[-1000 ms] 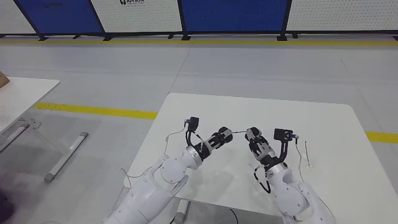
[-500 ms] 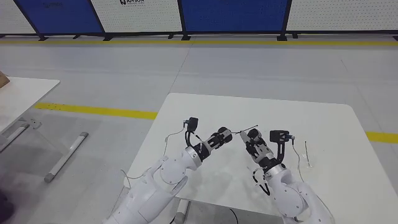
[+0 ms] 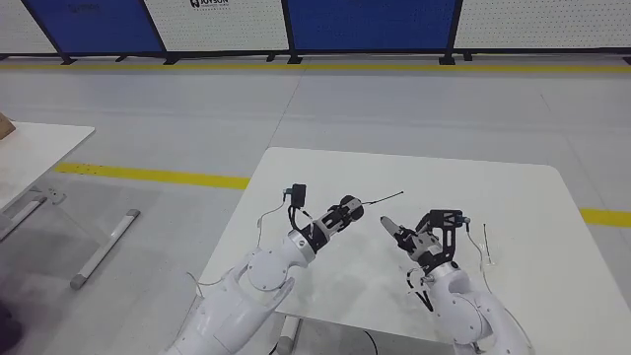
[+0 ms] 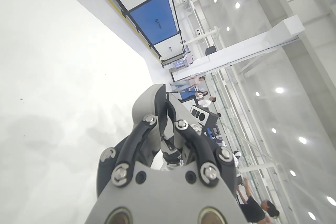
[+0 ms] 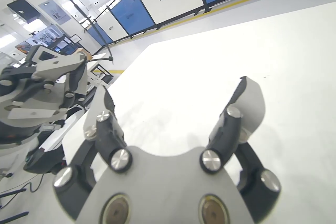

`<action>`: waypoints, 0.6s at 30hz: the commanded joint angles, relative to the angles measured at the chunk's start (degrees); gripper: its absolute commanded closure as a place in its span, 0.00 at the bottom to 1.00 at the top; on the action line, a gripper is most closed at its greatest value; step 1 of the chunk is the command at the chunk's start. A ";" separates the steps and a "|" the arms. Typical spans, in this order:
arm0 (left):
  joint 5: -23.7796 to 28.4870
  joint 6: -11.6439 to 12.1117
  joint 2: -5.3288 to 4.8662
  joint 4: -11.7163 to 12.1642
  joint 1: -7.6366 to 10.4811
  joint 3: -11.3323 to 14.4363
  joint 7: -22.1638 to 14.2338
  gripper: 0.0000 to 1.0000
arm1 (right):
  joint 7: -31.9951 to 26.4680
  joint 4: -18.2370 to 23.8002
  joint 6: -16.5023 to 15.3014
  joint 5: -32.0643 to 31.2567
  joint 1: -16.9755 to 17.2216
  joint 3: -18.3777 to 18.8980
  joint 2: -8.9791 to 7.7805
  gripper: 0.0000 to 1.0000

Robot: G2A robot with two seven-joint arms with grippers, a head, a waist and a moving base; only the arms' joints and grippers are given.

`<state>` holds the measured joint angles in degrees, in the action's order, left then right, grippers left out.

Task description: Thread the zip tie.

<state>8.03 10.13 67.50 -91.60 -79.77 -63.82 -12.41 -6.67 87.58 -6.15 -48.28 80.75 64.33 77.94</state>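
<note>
White tabletop [image 3: 493,182] lies beneath both of your arms. Your left gripper [image 4: 163,97] is pinched tight on the thin black plastic zip tie [image 5: 88,22] near one end. The tie's free length arcs up and away from the fingers, off the table. Your right gripper [image 5: 178,97] is spread wide with nothing between its fingers. It sits beside the left one, apart from the tie. Beyond the table you have grey floor [image 3: 197,108], a yellow floor line [image 3: 148,173] and blue-and-white partition panels [image 3: 375,0].
</note>
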 commanded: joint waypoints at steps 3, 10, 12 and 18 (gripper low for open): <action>0.07 -0.25 0.07 -0.06 0.04 0.08 0.51 1.00 | 0.01 -0.16 -0.53 -3.23 -0.47 -0.40 -0.15 0.00; 3.73 -0.23 0.13 0.25 0.16 -0.37 -2.11 1.00 | 0.65 -3.74 -3.34 -9.51 -2.76 -1.42 -0.37 0.00; 3.73 -0.23 0.13 0.25 0.16 -0.37 -2.11 1.00 | 0.57 -3.86 -3.45 -9.41 -2.87 -1.41 -0.36 0.00; 3.49 -0.45 0.20 0.15 0.16 -0.04 -1.82 1.00 | 0.28 -3.65 -4.46 -7.28 -2.60 -1.35 -0.31 0.00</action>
<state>11.69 9.80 67.66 -91.39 -79.63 -64.06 -14.36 -6.37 83.87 -10.19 -56.60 78.08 62.88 77.61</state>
